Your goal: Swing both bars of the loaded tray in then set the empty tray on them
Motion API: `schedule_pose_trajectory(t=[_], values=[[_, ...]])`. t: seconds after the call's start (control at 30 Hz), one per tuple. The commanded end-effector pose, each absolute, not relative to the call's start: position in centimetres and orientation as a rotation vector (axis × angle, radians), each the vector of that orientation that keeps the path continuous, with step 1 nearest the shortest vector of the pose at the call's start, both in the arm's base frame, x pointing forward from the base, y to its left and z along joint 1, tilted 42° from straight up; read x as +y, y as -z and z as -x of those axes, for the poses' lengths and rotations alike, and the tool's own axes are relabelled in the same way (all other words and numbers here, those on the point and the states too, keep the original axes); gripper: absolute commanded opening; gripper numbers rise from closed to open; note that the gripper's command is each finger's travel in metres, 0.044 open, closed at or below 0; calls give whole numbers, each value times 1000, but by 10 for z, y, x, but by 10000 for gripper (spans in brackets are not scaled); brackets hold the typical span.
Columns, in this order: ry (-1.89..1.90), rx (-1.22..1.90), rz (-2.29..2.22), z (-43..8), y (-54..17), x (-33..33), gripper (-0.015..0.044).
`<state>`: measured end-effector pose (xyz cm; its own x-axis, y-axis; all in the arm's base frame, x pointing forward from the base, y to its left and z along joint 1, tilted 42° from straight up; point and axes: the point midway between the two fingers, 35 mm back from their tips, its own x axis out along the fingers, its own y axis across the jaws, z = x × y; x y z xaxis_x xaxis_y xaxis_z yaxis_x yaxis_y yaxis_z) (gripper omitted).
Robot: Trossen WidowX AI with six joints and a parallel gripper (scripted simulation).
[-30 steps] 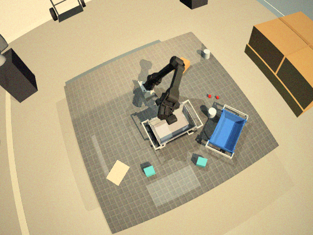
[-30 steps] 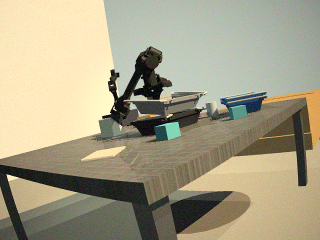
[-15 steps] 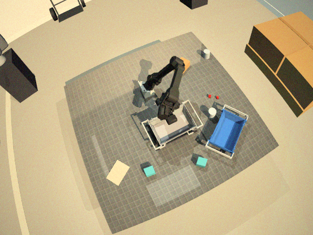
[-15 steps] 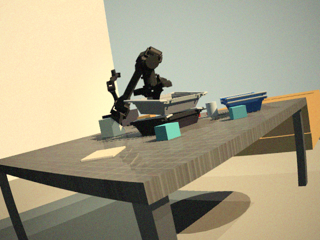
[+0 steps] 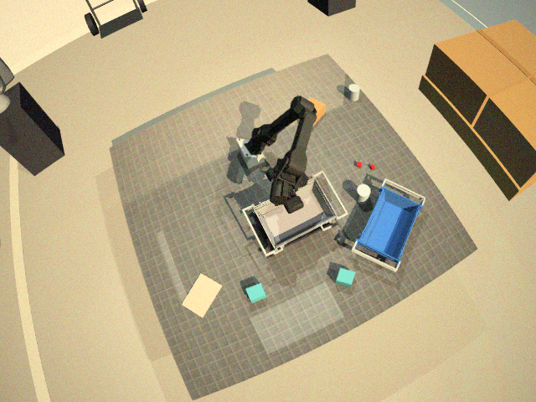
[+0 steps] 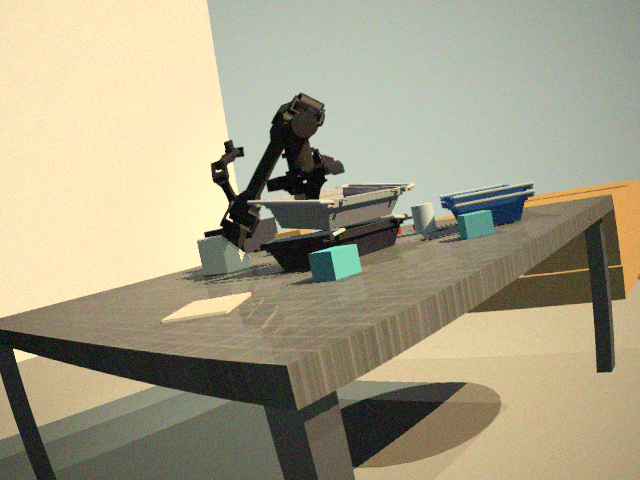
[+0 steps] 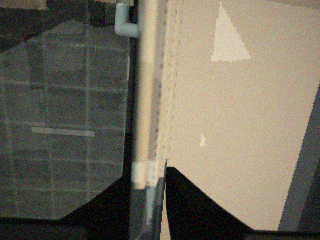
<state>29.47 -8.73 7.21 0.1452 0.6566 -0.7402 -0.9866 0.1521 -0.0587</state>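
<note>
The empty grey tray (image 5: 294, 220) (image 6: 361, 210) (image 7: 245, 125) is above the dark tray (image 6: 372, 240) and looks roughly level. Its pale bars (image 5: 260, 234) stand out past its ends. My gripper (image 6: 312, 195) (image 7: 154, 173) is shut on the grey tray's far long rim; in the top view the hand hides the fingertips. The dark tray stands on the table. A pale bar end (image 6: 338, 231) shows at its top, close under the grey tray's base; whether they touch I cannot tell. The grey tray hides the load and most of both lower bars.
A blue tray (image 5: 387, 224) (image 6: 498, 210) with pale bars stands to the right. A white cylinder (image 5: 363, 193) (image 6: 423, 219) stands between the trays. Two turquoise blocks (image 5: 255, 292) (image 5: 345, 277) are in front, a cream slab (image 5: 202, 295) front left, and two red cubes (image 5: 358, 164) (image 5: 372, 167) behind.
</note>
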Motion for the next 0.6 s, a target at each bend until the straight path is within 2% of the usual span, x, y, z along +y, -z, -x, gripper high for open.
schedule_pose_trajectory(t=[0.0,0.57], values=[[-1306,649,631,-294,-71,-87,0],[-1322,676,612,-287,-60,-82,0]])
